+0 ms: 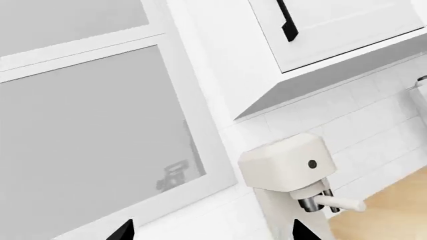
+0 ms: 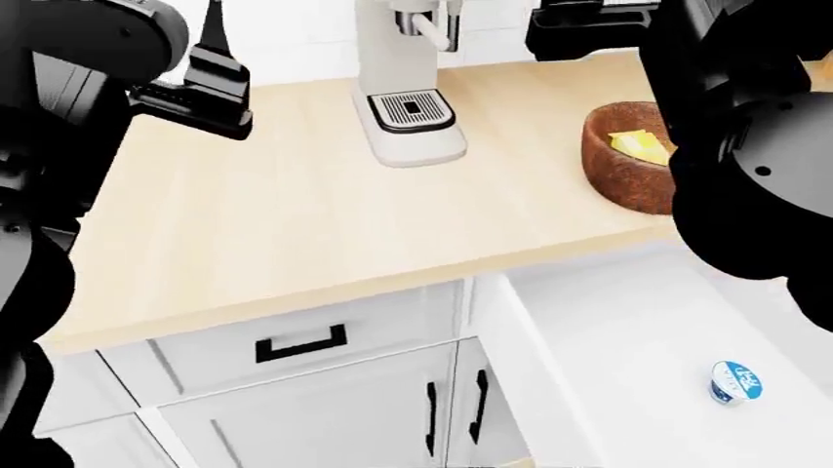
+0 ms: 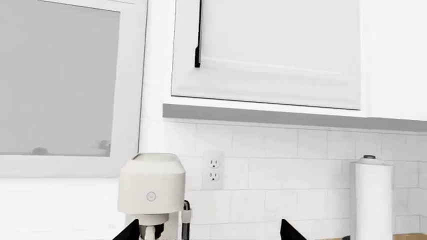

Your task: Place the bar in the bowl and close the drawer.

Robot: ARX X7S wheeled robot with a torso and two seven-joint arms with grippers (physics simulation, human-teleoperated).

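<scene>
The bar already lies inside the bowl, which sits on the counter near its front edge, toward the right, partly hidden by the right arm. That leaves the drawer: it stands pulled out below the counter, white inside, with a small blue-lidded cup resting in it. Its front and handle fall outside the head view, so I cannot tell how far out it is. Both arms are raised, their wrist cameras facing the wall, cabinets and the coffee machine at the back of the counter. The left gripper and right gripper each show only two dark fingertips set well apart with nothing between them, so both jaws look open and empty. To close the drawer well, I judge the right arm is the better choice, since the drawer lies on that side: bring it down clear of the bowl so the bar is not disturbed, set the gripper against the drawer's flat front, not down inside it, and push straight along the slide toward the cabinet. An angled push may bind the drawer or tip the cup.
</scene>
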